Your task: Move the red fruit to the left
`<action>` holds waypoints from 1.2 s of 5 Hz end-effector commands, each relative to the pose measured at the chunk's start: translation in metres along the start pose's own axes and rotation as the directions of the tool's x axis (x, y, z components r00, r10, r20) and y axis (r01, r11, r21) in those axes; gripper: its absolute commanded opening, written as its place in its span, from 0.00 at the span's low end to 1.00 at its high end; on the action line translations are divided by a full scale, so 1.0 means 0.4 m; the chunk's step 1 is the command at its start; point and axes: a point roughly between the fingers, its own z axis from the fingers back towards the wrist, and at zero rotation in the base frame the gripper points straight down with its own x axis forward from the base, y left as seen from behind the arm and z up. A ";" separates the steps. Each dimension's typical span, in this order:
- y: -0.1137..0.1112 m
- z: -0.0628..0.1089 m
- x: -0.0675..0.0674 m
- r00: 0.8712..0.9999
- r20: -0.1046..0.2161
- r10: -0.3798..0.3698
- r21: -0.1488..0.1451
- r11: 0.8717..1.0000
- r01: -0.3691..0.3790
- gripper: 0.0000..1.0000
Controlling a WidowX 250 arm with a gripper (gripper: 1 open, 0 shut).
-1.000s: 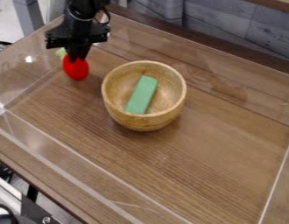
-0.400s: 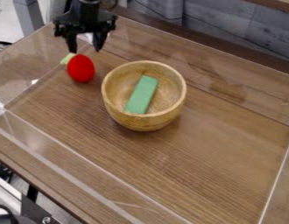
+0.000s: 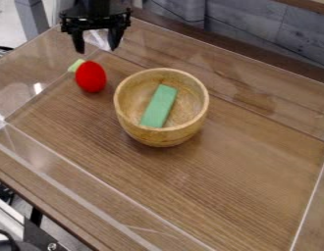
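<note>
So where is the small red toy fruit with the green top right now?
In the camera view, the small red toy fruit lies on the wooden table at upper left, just left of the round wooden bowl, below the open black gripper.

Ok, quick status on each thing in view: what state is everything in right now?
hand: open, empty, above and behind the red fruit, not touching it
red fruit: resting free on the table, left of the bowl
wooden bowl: upright on the table
green block: lying inside the bowl, leaning on its inner wall

wooden table (image 3: 191, 196), red fruit (image 3: 90, 77), wooden bowl (image 3: 161, 108)
</note>
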 end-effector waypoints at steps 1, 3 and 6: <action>-0.017 0.016 0.034 0.997 0.038 -0.061 -0.035 0.997 0.062 1.00; -0.019 -0.041 0.059 0.992 0.012 -0.125 -0.044 0.991 0.125 1.00; -0.005 -0.046 0.083 1.000 -0.028 -0.008 -0.064 0.998 0.006 1.00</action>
